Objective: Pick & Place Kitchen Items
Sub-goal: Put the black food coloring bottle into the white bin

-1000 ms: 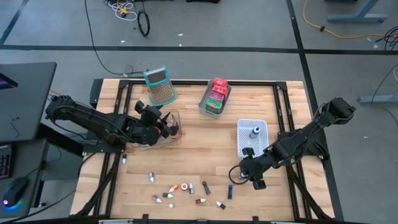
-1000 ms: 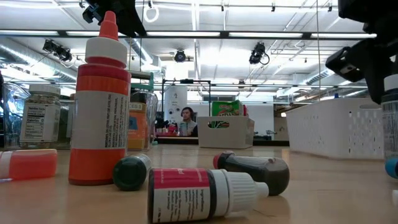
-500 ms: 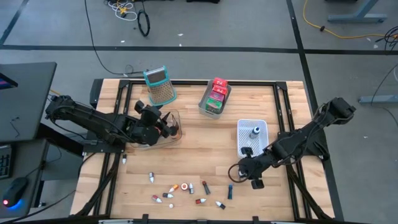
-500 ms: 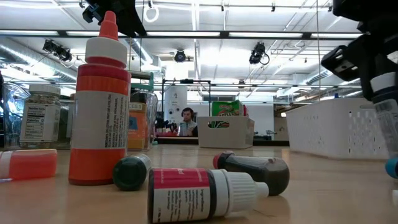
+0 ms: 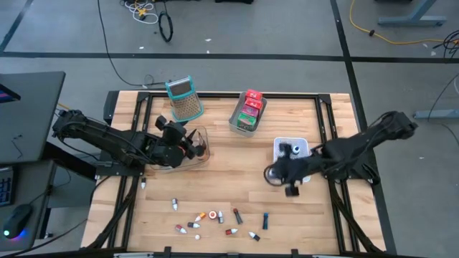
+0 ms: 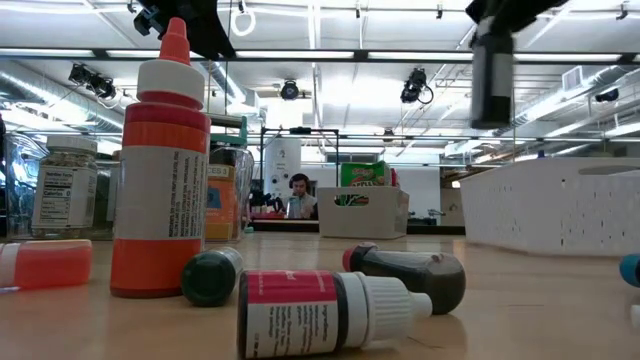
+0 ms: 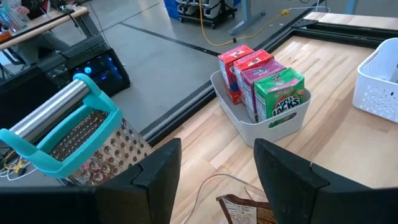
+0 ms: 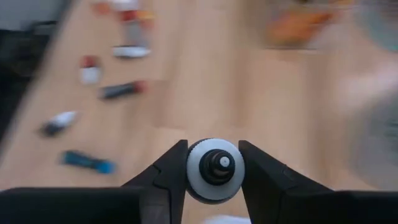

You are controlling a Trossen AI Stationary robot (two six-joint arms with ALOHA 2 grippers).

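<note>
My right gripper [image 5: 272, 174] hangs above the table's middle right, next to the white basket [image 5: 281, 166], and is shut on a small dark bottle [image 6: 492, 70] with a white cap [image 8: 214, 168]. My left gripper [image 5: 195, 147] is open and waits over a clear container [image 5: 176, 159] at the table's left; a brown packet [image 7: 245, 211] lies below its fingers. Several tiny bottles and tubes [image 5: 215, 218] lie on their sides near the table's near edge, and a blue tube [image 5: 265, 221] lies to their right. Red, pink and green boxes [image 7: 264, 84] stand in a grey bin [image 5: 238, 123]. My right gripper pinches the small bottle just below its white cap [image 8: 214, 168] between its two fingers [image 8: 168, 171]. They come from above and point down along the bottle. The bottle [image 6: 492, 70] hangs upright, lifted clear of the table.
A teal-handled metal grater [image 5: 184, 98] stands at the far left. A small jar [image 5: 294, 150] sits in the white basket. An orange bottle [image 6: 160, 170] stands upright among the loose ones. Bare wood lies between the loose bottles and the bins.
My right gripper has risen from the near right of the table and moved toward the far edge, up to the white basket. The bottle it holds stood low by the table and is now lifted clear, high above it.
</note>
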